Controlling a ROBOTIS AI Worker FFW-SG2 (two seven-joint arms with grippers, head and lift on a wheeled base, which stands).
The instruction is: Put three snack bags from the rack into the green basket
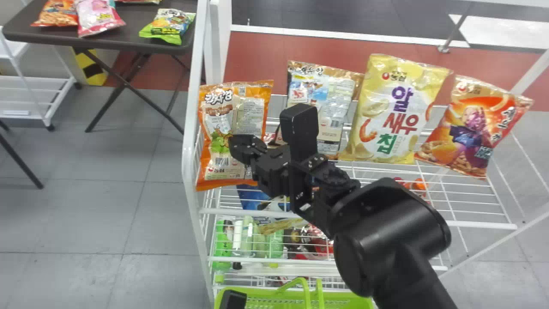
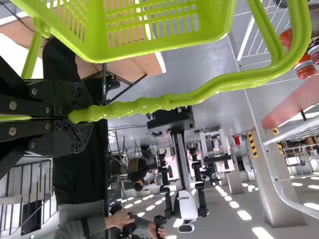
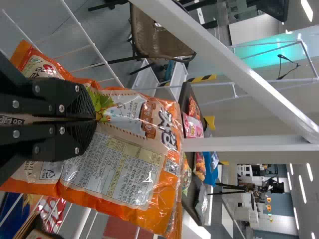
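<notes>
Right gripper [image 3: 94, 119], at the left end of the white wire rack [image 1: 189, 165]: two flat black fingers, nearly together, nipping a fold in the face of the glossy orange snack bag with a pale printed panel [image 3: 124, 172]. The bag stood beside the rack's left side frame, long axis close to upright, its face creased out from the fingertips.

The relation that mattered: the bright green plastic basket [image 1: 257, 294] lay lower and nearer the robot, below the rack's front edge, so the bag probably needed lifting clear of the side frame and front rail, then drawing back and down. The right arm was the one placed for it, slanting over the shelf from the front towards the left corner, wrist aimed leftward.

Left gripper [image 2: 75, 114] closed on the basket's ribbed green handle [image 2: 149, 104], by the rack's front left corner.

Towards the right end of the rack: a blue-and-silver bag [image 1: 319, 96], a pale yellow one [image 1: 386, 116], a red-orange one [image 1: 476, 128]. Likely risk: a shallow pinch on slick film, slipping in the lift.
</notes>
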